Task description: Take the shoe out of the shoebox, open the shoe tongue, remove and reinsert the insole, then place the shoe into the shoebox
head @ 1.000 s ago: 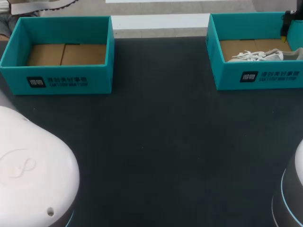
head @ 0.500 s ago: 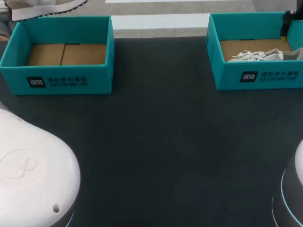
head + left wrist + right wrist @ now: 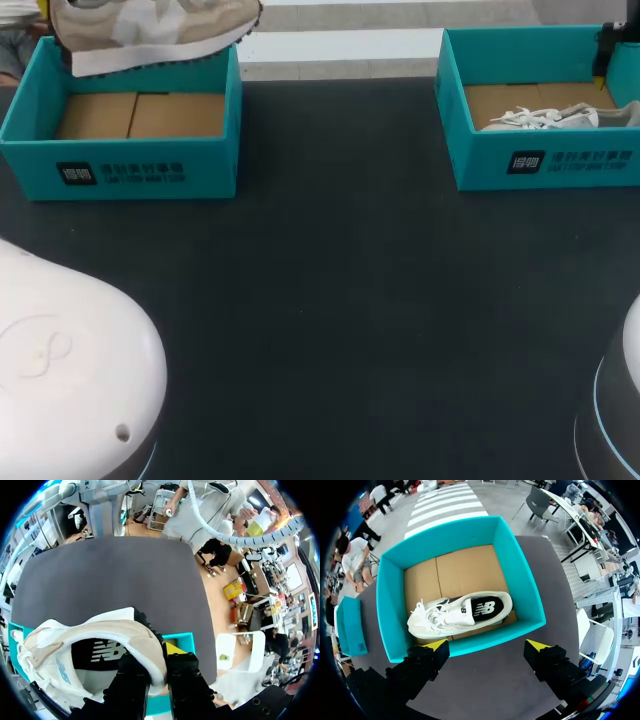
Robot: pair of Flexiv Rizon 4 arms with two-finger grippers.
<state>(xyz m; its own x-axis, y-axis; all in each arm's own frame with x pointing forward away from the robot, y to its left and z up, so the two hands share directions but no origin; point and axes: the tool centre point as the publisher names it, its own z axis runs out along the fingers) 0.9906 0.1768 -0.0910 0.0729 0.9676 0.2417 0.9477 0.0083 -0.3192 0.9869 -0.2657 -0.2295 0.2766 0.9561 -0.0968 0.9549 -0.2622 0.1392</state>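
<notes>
Two black fingers of the left gripper (image 3: pixel 159 667) are pressing together on the heel rim of the beige shoe (image 3: pixel 95 640), one finger inside the opening and one outside, so the gripper is clamping the shoe. The shoe is hanging in the air with its sole turned away from the wrist camera. In the head view it is floating over the far edge of the left shoebox (image 3: pixel 130 170) and is not touching it. This turquoise box is standing at the far left of the dark table (image 3: pixel 330 300), and only its brown cardboard floor is showing inside.

The right gripper (image 3: pixel 486 647) is hovering with its two yellow tips wide apart and nothing between them. It is staying just above the near wall of the right shoebox (image 3: pixel 387 610), which is standing at the far right of the table. Inside this box the white shoe (image 3: pixel 460 611) is sitting upright on the cardboard floor, with its loose laces pointing toward one end wall. The two boxes are standing well apart.
</notes>
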